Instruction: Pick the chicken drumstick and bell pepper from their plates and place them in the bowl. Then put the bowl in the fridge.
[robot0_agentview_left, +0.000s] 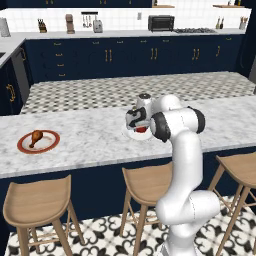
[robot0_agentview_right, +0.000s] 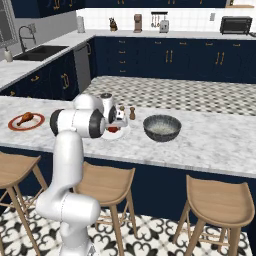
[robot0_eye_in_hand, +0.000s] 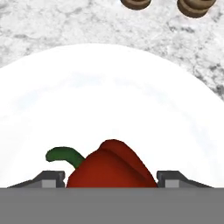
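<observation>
In the left base view, the two-finger gripper (robot0_agentview_left: 139, 126) sits low over the plain white round plate (robot0_agentview_left: 131, 133), with the golden-brown chicken drumstick (robot0_agentview_left: 35, 137) on its red-rimmed plate (robot0_agentview_left: 25, 146) well off to one side. In the right base view, the dark grey speckled bowl (robot0_agentview_right: 162, 127) stands near the gripper's other side. In the hand view, the glossy red bell pepper (robot0_eye_in_hand: 112, 165) lies between the spread finger tips (robot0_eye_in_hand: 51, 177), not yet clamped, so this appears to be the pepper pick; the next move calls for closing, then lifting.
</observation>
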